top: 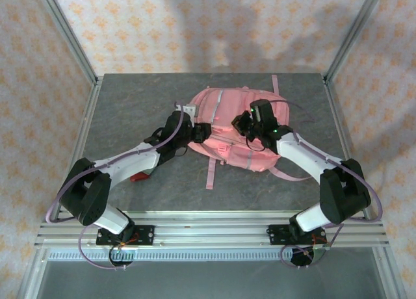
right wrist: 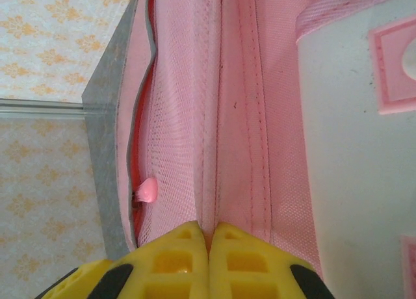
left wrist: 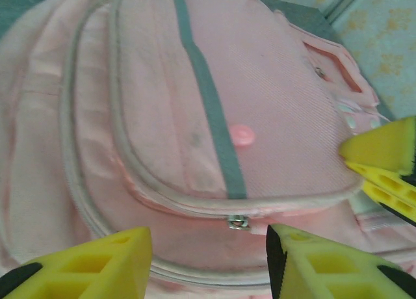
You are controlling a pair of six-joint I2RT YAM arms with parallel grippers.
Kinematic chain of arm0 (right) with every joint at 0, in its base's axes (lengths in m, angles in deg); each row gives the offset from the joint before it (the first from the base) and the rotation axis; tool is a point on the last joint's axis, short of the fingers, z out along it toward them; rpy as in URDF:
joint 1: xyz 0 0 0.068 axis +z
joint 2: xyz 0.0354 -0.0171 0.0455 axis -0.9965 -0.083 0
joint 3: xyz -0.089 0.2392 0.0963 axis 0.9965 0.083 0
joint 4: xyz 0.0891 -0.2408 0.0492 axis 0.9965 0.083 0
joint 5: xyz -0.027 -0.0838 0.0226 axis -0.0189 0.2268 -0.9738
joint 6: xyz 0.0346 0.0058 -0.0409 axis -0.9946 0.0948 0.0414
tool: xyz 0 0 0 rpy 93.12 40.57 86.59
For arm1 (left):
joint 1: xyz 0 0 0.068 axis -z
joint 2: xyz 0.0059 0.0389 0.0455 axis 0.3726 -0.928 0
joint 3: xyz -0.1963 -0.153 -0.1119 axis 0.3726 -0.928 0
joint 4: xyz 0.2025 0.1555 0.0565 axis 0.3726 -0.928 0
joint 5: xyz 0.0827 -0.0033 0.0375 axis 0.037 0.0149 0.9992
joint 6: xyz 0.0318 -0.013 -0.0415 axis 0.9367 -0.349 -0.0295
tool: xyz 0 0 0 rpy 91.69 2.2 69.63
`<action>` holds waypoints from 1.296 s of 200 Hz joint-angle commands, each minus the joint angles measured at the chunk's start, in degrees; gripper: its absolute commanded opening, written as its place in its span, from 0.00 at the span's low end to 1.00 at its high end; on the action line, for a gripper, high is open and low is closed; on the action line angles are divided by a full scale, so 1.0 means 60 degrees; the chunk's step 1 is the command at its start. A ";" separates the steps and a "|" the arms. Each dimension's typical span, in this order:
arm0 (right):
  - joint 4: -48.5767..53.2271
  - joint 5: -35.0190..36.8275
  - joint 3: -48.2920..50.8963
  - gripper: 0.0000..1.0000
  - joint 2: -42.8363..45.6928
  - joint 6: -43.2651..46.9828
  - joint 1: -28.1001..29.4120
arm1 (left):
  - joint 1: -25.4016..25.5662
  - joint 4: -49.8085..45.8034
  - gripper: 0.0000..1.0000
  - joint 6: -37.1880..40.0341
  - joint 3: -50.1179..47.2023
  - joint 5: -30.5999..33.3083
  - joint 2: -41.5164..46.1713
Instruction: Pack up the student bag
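grey stone-look table (top: pixel 130 104) inside a metal frame, with orange-patterned wallpaper behind. the student bag (top: pixel 224 114) lies flat toward the far middle of it, its straps trailing to the near side. the left gripper (left wrist: pixel 208 260) hovers at the bag's left side, its fingers about half apart with nothing between them. a small metal zip pull (left wrist: pixel 238 221) on the front pocket's grey zip lies just beyond the gap. the right gripper (right wrist: pixel 209 244) sits on the bag's right part, fingers pressed fully together, apparently pinching a ridge of pink fabric. a small red item (top: pixel 138 177) lies on the table under the left arm, near the bag. the step in hand looks like opening the bag, since the front pocket appears zipped. next, the left claw needs to edge forward, close on the pull and draw it along the zip while the right keeps the fabric taut.
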 commanded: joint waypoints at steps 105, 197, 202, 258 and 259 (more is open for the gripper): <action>-0.1253 -0.0876 -0.0803 0.00 0.0613 -0.0150 0.0050 | 0.1316 -0.0947 0.53 -0.0651 0.1959 0.3336 -0.2302; -0.1134 -0.0863 -0.0901 0.00 0.0766 -0.0032 0.0036 | 0.1084 -0.0664 0.02 -0.0567 0.1745 0.4241 -0.2364; -0.1126 -0.0839 -0.0918 0.00 0.0778 -0.0023 0.0036 | 0.1071 -0.0827 0.04 -0.0548 0.1888 0.4293 -0.2422; -0.1047 -0.0860 -0.0916 0.00 0.0813 0.0041 0.0037 | 0.0979 0.0113 0.35 0.0225 0.1763 0.3473 -0.2643; -0.1046 -0.0861 -0.0918 0.00 0.0813 0.0041 0.0037 | 0.0979 0.0159 0.36 0.0242 0.1744 0.3467 -0.2635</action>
